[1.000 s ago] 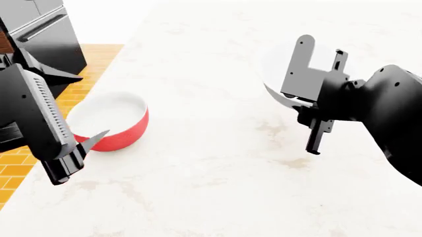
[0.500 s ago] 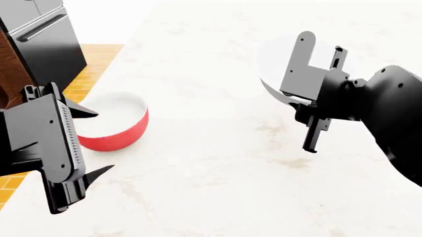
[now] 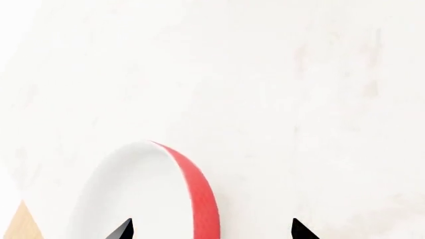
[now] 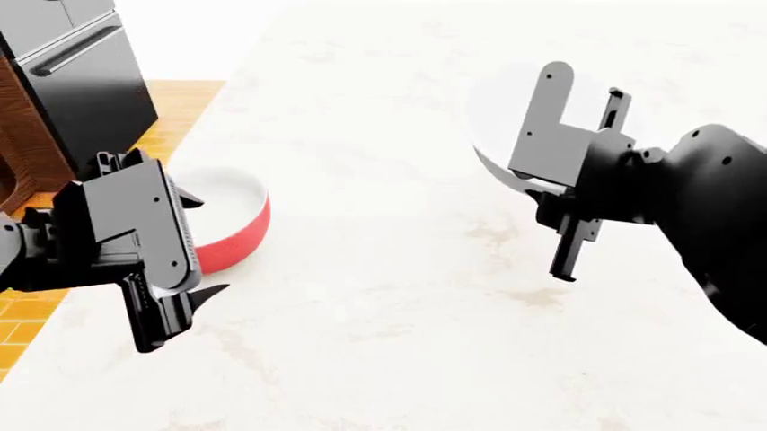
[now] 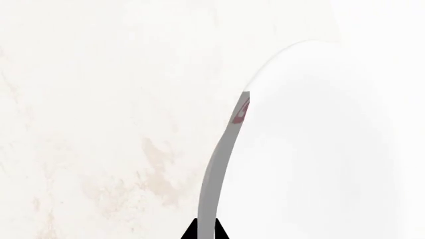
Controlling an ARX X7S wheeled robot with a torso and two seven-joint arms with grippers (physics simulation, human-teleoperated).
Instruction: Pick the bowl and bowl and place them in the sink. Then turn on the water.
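The left gripper [image 4: 180,247] hangs wide open, holding nothing, its tips straddling the near rim of the red bowl [image 4: 233,229], which sits by the left edge of the bench [image 4: 359,341]; that rim looks thin, rigid and slick, so a pinch across the wall seems best. Farther back, the right gripper [image 4: 581,180] pinches the white bowl [image 4: 498,117] by its rim; shallow, probably light, liable to tilt.
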